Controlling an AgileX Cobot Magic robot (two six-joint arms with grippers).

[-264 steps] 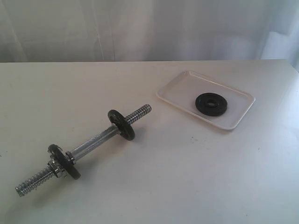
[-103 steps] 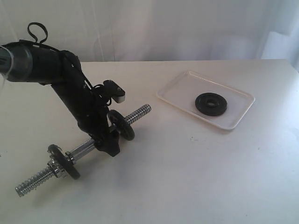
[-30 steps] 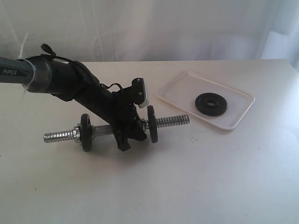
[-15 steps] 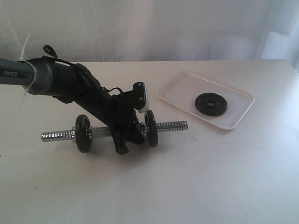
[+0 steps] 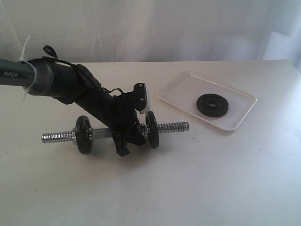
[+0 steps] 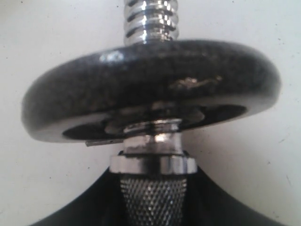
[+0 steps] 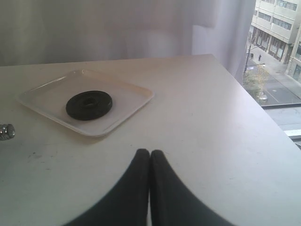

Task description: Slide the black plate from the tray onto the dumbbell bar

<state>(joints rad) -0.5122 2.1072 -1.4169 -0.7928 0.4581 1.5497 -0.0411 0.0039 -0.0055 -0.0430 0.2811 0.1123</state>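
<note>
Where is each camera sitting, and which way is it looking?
Exterior view: off the arms, looking down across the table toward the curtain; shows the left arm, its left hand clamped on the bar.
Left wrist view: on the left arm, close up, looking along the bar at a disc; dark fingers show.
Right wrist view: on the right arm, over the table, facing the tray and black plate; the shut right hand shows.
Shared: exterior and right wrist views both show tray and plate.
</note>
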